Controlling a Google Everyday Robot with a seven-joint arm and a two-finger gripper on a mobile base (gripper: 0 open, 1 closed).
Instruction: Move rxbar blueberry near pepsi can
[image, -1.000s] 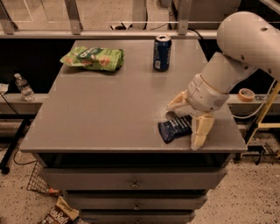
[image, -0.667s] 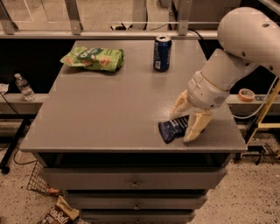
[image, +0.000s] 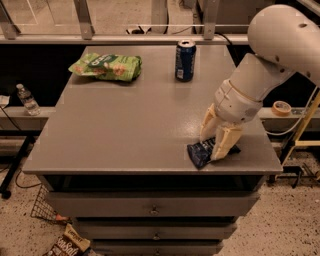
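Note:
The rxbar blueberry (image: 199, 153), a small dark-blue wrapper, lies near the table's front right edge. My gripper (image: 210, 148) comes down on it from the right, its two cream fingers (image: 223, 142) closed around the bar's middle, with the bar still resting on the table. The bar's right end sticks out to the right of the fingers. The pepsi can (image: 185, 61) stands upright at the back of the table, far from the bar and the gripper.
A green chip bag (image: 106, 67) lies at the back left of the grey table (image: 120, 130). A water bottle (image: 27, 99) stands on a low ledge to the left. A tape roll (image: 281, 107) lies to the right. A snack bag (image: 69, 244) is on the floor.
The fingers have drawn together around the bar; they were spread wide a second ago. The bar has shifted slightly. The can and chip bag have not moved.

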